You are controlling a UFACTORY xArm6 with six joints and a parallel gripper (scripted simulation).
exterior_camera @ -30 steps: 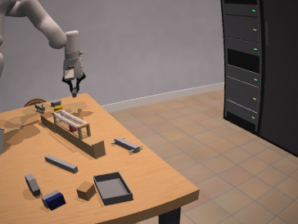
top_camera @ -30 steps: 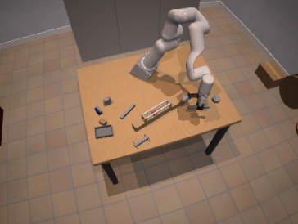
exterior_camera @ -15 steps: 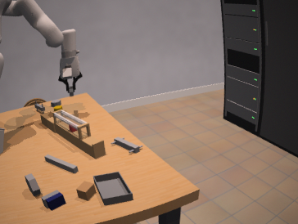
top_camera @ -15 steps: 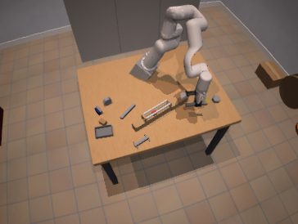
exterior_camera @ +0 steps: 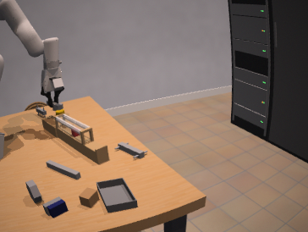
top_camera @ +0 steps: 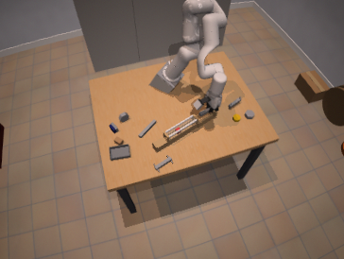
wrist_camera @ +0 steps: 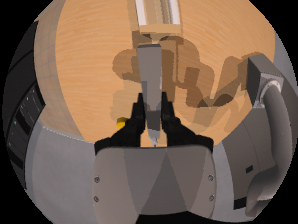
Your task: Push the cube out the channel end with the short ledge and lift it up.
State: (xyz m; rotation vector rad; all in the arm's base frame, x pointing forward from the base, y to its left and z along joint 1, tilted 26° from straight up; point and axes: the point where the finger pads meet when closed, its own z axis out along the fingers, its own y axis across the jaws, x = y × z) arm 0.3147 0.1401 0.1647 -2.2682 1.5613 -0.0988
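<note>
Gripper (top_camera: 211, 111) (exterior_camera: 53, 104) (wrist_camera: 152, 100), clamping grey bar (top_camera: 205, 112) (exterior_camera: 58, 107) (wrist_camera: 151, 70); channel (top_camera: 181, 128) (exterior_camera: 76, 141) (wrist_camera: 159, 28) lying beyond bar's far tip, red cube (top_camera: 178, 129) (exterior_camera: 75, 132) sitting inside.

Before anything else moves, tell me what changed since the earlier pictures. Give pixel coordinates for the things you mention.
The gripper (top_camera: 211, 110) (exterior_camera: 53, 105) (wrist_camera: 152, 100), gripping a grey bar (top_camera: 205, 112) (wrist_camera: 151, 65), has moved toward the near end of the channel (top_camera: 185, 132) (exterior_camera: 76, 143). Nothing was visibly let go. The red cube (top_camera: 178, 129) (exterior_camera: 75, 133) and tray (top_camera: 111, 152) (exterior_camera: 134, 205) stayed put.
</note>
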